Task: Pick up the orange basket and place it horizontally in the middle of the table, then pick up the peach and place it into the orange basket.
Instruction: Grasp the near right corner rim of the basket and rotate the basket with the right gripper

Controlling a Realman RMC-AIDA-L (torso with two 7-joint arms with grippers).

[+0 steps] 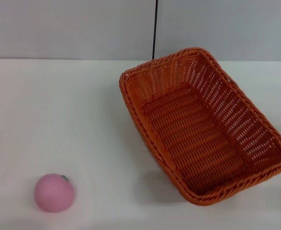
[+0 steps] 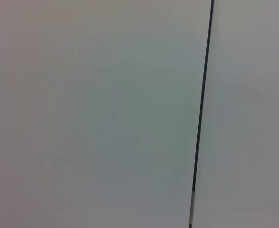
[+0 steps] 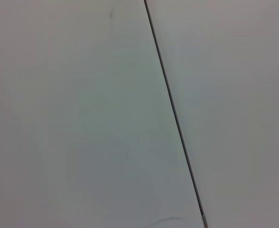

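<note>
Two items on bench (image 1: 59, 105), no tools in my views.
Peach (image 1: 54, 192): near-left, well apart from basket.
Orange basket (image 1: 205, 124): right, skewed, empty.
Tools: can't tell apart/together.
Risk: I'd expect flared rim to slip when gripped.

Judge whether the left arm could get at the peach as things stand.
Probably yes: the peach sits alone on the table at the robot's left, apart from the orange basket. Neither gripper is in view.
</note>
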